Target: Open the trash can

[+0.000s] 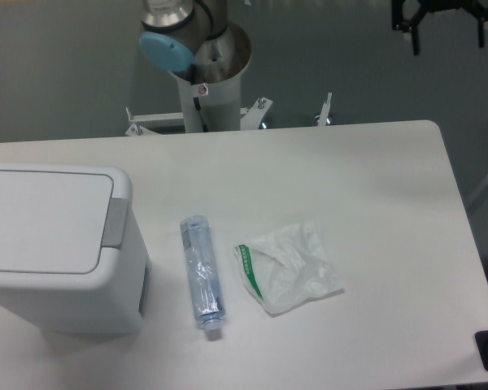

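Observation:
The trash can [57, 244] is a large white boxy bin at the left of the table. Its flat white lid [41, 219] is down, and the grey push tab [116, 222] sits on the lid's right edge. My gripper [448, 36] is a black part at the top right edge of the view, partly cut off by the frame. It is beyond the table's far edge and far from the bin. Its two fingers stand wide apart with nothing between them.
A clear plastic bottle [202, 275] lies on the table just right of the bin. A crumpled white plastic bag with a green stripe [289, 268] lies right of the bottle. The arm's base [203, 57] stands behind the table's far edge.

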